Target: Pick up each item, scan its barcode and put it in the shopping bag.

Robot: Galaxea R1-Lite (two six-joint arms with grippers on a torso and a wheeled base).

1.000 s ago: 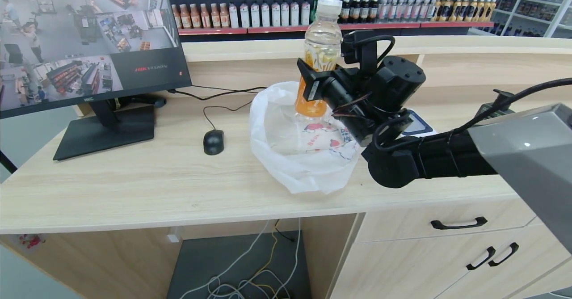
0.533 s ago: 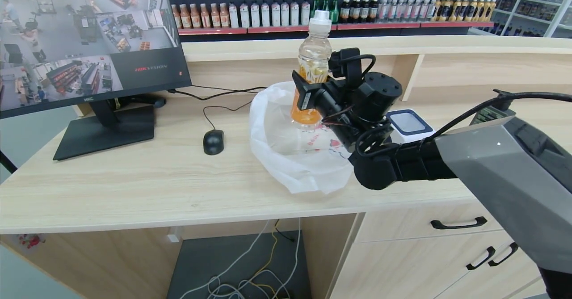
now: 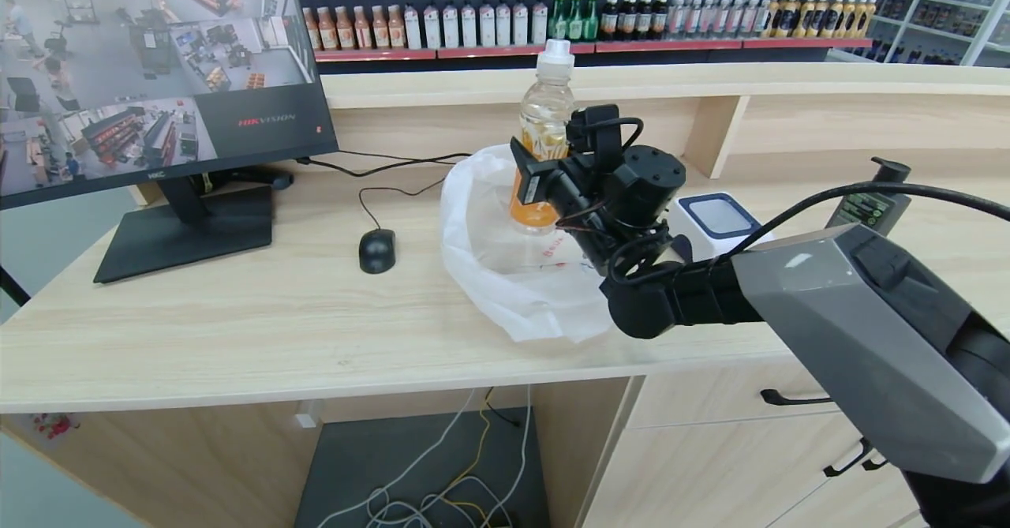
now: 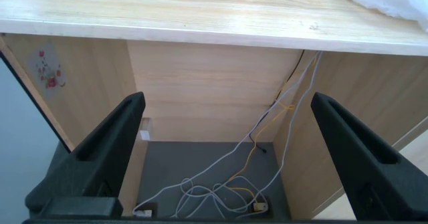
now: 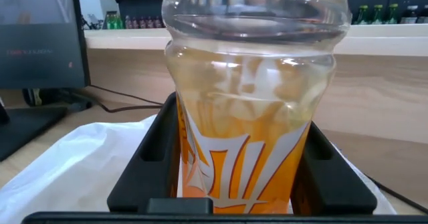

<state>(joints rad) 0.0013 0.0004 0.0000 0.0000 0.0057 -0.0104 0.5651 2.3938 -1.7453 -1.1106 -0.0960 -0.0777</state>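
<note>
"While the right gripper (image 3: 536,174) pinches the clear plastic bottle with the white cap and orange label (image 3: 544,114) across its label band, which step is in hand?" asks the operator.

"By position, placement," answers the technician. "The bottle stands upright with its base inside the open mouth of the thin white plastic shopping bag (image 3: 505,283). Whether the base touches the bag's floor cannot be told."

"Procedure for release?"

"1. Lower straight down and hold the bottle vertical. It is tall and top-heavy, so it will likely tip if let go high. 2. Part the black fingers (image 5: 150,164) only when the base appears supported. 3. Withdraw upward, not sideways. The film is limp and could snag on the jaws."

"Hazards nearby?"

"The white box scanner with the glass face (image 3: 714,219) sits just beside the bag on the robot's right, close to the forearm. Avoid sweeping toward it."

"And the left gripper (image 4: 227,110)?"

"Its jaws are spread and hold nothing. It hangs low before the light wooden counter (image 4: 167,17), well apart from the bag. It is not needed for this step."
</note>
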